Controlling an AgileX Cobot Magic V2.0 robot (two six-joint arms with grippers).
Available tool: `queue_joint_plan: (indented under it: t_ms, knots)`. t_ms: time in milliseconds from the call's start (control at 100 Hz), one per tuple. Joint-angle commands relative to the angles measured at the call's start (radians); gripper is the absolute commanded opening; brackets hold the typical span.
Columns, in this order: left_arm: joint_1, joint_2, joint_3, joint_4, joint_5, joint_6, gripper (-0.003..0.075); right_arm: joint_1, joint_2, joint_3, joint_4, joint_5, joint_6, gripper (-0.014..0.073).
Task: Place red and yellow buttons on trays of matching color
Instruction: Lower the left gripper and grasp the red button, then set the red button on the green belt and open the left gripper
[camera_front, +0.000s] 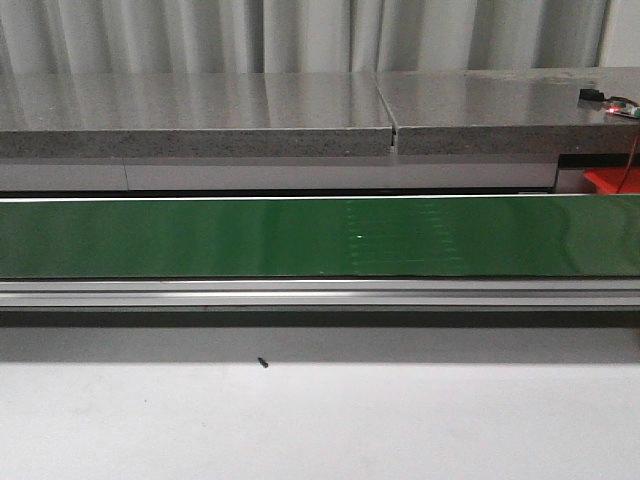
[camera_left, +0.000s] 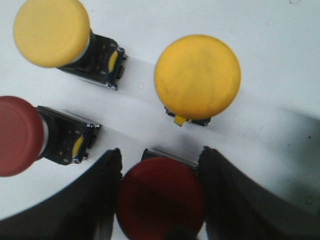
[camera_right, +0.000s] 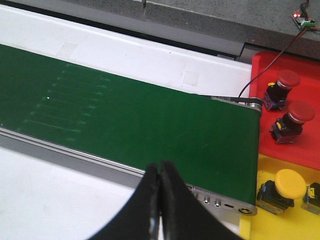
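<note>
Left end effector about half open, fingers apart; right end effector pressed fully together.

Both arms end in smooth, matte black, tapering curved jaws.

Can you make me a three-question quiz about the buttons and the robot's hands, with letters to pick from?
1. Where are the two sorted red buttons?
A. red tray
B. green belt
C. stone shelf

2. How many yellow buttons does the left wrist camera show?
A. one
B. two
C. four

3. How is the right gripper?
A. wide open
B. holding a button
C. shut, empty

Answers: 1 A, both stand on the red tray. 2 B, one yellow button and another. 3 C, its fingers meet with nothing between them.
</note>
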Motion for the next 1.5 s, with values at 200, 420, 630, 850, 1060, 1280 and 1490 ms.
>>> queue_joint_plan:
  t_ms: [200, 420, 630, 850, 1060, 1280, 1490]
  knots:
    - [0.001, -0.057, -0.029, 0.005, -0.007, -0.019, 0.0125, 0.003, -0.001, -0.024, 0.005, -0.063, -0.010, -0.0069]
    - [0.001, -0.150, -0.029, -0.009, 0.034, -0.019, 0.0125, 0.003, -0.001, -0.024, 0.005, -0.063, -0.010, -0.0069]
    - [-0.008, -0.291, -0.029, -0.044, 0.106, -0.019, 0.0125, 0.003, -0.001, -0.024, 0.005, -0.063, -0.010, -0.0069]
    - [-0.061, -0.378, -0.029, -0.084, 0.168, -0.019, 0.0125, 0.003, -0.001, -0.024, 0.005, -0.063, -0.010, -0.0069]
    - [-0.158, -0.385, -0.027, -0.086, 0.213, -0.019, 0.0125, 0.003, -0.001, -0.024, 0.005, -0.063, -0.010, -0.0069]
    - [-0.230, -0.385, -0.025, -0.093, 0.213, -0.019, 0.0125, 0.003, -0.001, -0.024, 0.005, -0.063, -0.010, -0.0069]
    - [-0.246, -0.383, 0.005, -0.110, 0.208, -0.019, 0.0125, 0.003, -0.001, -0.024, 0.005, -0.063, -0.010, -0.0069]
